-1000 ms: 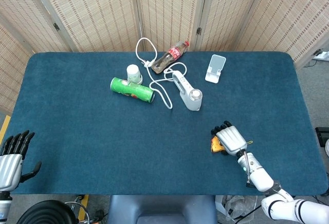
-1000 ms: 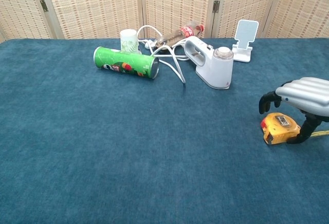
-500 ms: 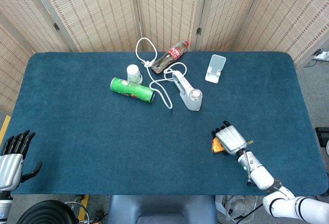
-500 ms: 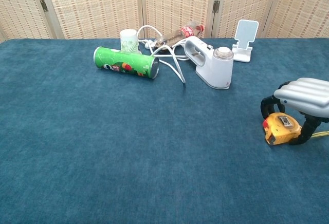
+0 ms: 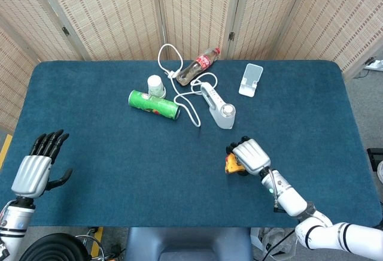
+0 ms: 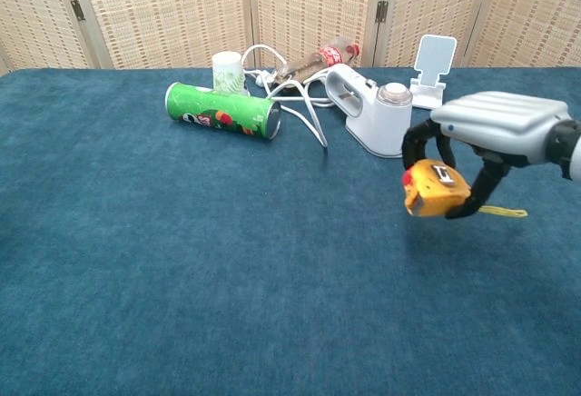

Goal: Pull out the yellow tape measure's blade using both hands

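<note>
Yellow tape measure sits clamped in my right hand, fingers curled round its case, lifted clear of the blue table near the right side. A thin yellow strap or blade tip trails behind it. My left hand hangs far off, fingers spread, holding nothing. Risks, as I judge them: my grip covers the blade's exit, or the case twists loose when my left hand pulls. Its label is unreadable; the green can and bottle too.
</note>
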